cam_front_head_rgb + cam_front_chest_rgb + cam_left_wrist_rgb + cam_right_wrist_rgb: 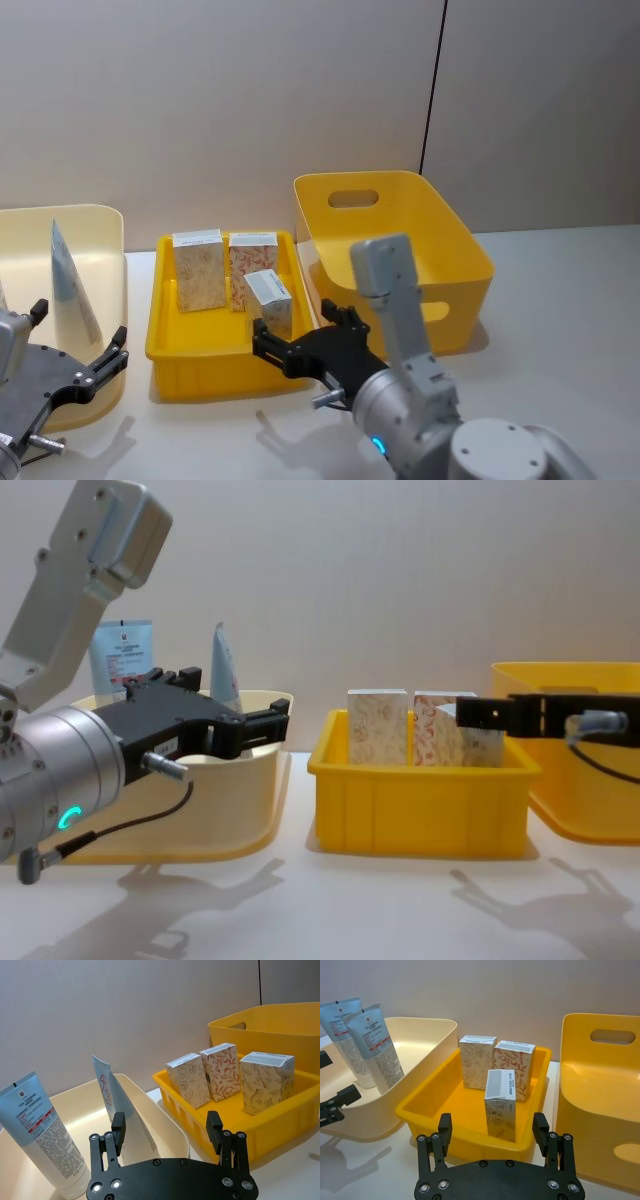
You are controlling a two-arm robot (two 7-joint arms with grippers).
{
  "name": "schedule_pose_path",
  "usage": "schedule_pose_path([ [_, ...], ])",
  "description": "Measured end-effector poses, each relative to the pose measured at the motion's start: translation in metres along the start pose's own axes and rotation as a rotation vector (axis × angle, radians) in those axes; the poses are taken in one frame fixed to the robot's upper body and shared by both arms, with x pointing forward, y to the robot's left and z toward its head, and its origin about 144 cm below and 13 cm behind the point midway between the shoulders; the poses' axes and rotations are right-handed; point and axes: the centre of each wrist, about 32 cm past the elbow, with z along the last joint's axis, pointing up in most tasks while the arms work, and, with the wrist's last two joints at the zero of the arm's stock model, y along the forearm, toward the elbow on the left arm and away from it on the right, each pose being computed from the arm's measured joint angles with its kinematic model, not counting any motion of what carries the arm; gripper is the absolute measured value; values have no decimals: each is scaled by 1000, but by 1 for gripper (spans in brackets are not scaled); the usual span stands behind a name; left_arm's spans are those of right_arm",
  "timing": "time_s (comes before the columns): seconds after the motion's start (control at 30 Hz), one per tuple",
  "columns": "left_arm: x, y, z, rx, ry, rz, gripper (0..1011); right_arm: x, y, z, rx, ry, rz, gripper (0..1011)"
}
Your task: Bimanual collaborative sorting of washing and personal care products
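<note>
Print on the two tubes (375, 1042) is too small to read, perhaps grey lines under a red band. They stand cap-down, long axis upright and slightly leaning, in the cream bin (427, 1042). Three floral boxes (477, 1062) stand upright in the yellow tray (470, 1137), their white top labels illegible. Left hand (166, 1130) hovers spread before the cream bin, and right hand (492, 1127) hovers spread before the tray, both empty.

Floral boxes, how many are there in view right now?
3, all upright in the middle yellow tray: the back beige box on the left, the red-orange box beside it, and the front beige box nearer the robot. None seems hidden.
</note>
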Motion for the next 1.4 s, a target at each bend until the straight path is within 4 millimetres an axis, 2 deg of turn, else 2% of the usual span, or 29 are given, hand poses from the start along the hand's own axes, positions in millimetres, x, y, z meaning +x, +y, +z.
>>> schedule_pose_path([
  [0.53,0,0,0,0,0,0,1003,-13,29,-3,23,-93,-51,1001],
  [1.4,0,0,0,0,0,0,1003,-6,70,-13,-3,-109,-89,1001],
])
